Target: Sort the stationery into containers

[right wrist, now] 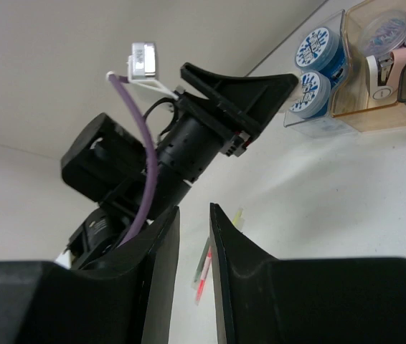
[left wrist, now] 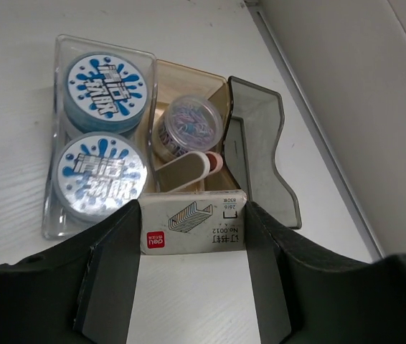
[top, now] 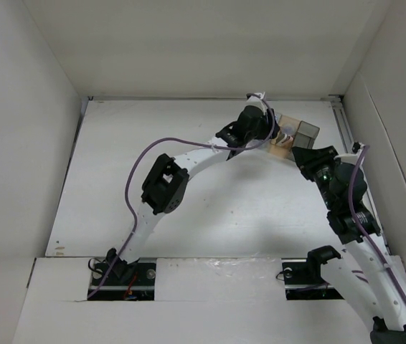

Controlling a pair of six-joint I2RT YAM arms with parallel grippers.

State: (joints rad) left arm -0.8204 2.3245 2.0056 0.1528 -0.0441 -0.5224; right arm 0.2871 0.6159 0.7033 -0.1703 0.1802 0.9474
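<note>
L claw (left wrist: 194,215) is clenched on the white block (left wrist: 192,231), a small flat box w/ a red logo and printed label, 1 finger on each short end. The block hangs in the air, well above the counter (left wrist: 16,143). The containers are joined side by side near the counter's far right corner. The clear box (left wrist: 58,143) on the left holds the 2 blue cylinders (left wrist: 106,84), patterned tops up, 1 behind the other and touching. The tan box (left wrist: 189,72) in the middle holds a small round clear tub (left wrist: 186,127) of coloured clips, plus a beige piece w/ a pinkish end (left wrist: 203,166) lying just in front of the tub. The smoky grey box (left wrist: 260,143) is on the right. R claw (right wrist: 194,209) hangs high over the counter, well short of the containers, fingers nearly together w/ only a slim gap and nothing in it. Through that gap, thin pens (right wrist: 203,269) lie on the counter: 1 pink-red, 1 yellowish farther off.
</note>
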